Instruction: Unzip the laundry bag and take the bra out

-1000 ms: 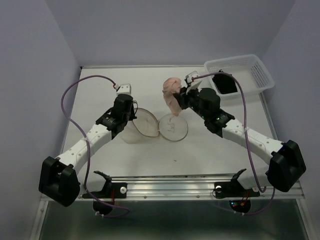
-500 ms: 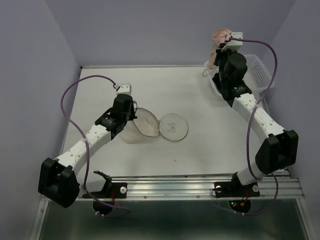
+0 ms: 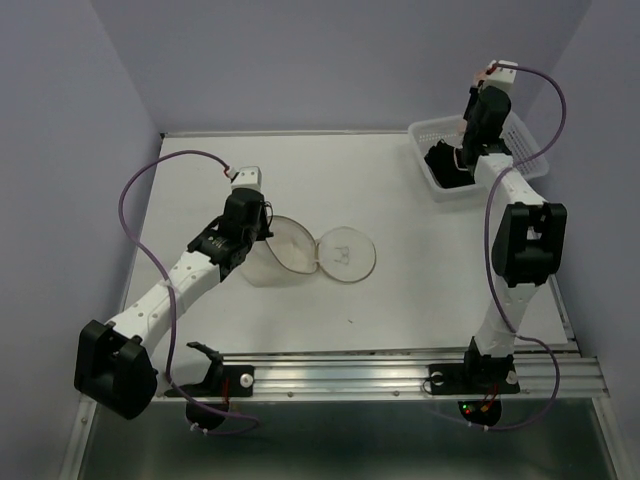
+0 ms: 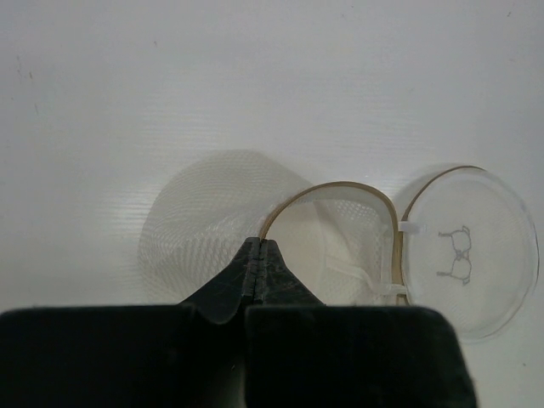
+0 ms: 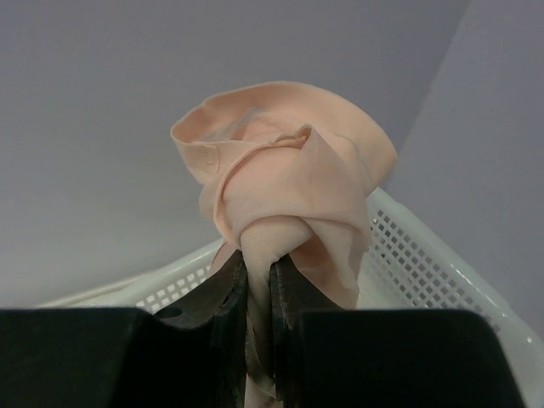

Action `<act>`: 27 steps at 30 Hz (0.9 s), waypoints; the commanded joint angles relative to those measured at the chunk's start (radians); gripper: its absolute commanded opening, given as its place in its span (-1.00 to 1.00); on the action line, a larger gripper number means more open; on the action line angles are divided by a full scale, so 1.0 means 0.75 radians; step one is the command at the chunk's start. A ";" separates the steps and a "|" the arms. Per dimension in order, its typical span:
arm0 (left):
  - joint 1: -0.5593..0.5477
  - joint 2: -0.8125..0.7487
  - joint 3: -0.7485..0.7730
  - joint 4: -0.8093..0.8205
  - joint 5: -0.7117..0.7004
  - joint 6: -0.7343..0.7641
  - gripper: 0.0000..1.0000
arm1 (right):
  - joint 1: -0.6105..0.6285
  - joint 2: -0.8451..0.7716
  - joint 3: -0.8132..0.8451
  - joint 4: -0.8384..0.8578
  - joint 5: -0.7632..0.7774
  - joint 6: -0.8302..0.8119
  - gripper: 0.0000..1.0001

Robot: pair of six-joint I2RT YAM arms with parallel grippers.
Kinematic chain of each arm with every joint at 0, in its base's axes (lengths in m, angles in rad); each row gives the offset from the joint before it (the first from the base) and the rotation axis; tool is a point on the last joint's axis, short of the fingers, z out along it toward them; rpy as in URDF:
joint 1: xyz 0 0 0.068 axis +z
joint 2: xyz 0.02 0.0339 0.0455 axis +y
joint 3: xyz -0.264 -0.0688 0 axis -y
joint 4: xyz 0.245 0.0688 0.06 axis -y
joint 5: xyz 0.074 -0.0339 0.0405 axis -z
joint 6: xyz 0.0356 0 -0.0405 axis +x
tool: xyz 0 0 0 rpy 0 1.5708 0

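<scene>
Premises: a robotics test cell of laboratory type. Grounds: a white bench boxed in by bare lilac walls. The left arm and right arm, jointed machines, are bolted to an aluminium rail at the near edge. Purple cables loop to both. The left pincer and right pincer are black two-finger tooling.

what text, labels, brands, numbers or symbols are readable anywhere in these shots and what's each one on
No readable words, brands or numbers in any view.
Sign only: a small grey bra-shaped outline drawing, on the open round lid of the laundry bag, clear in the left wrist view.
No print shows on the peach bra or the white basket.
</scene>
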 commanded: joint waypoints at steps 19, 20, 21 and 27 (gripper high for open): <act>0.007 -0.008 0.020 0.037 0.034 0.026 -1.00 | -0.248 0.414 0.179 -0.113 -0.082 0.282 -0.72; 0.007 -0.008 0.020 0.037 0.036 0.026 -1.00 | -0.248 0.418 0.179 -0.124 -0.082 0.276 -0.67; 0.007 -0.008 0.020 0.037 0.036 0.026 -1.00 | -0.248 0.423 0.183 -0.138 -0.080 0.270 -0.60; 0.007 -0.006 0.020 0.039 0.044 0.028 -1.00 | -0.248 0.357 0.204 -0.193 -0.080 0.256 0.39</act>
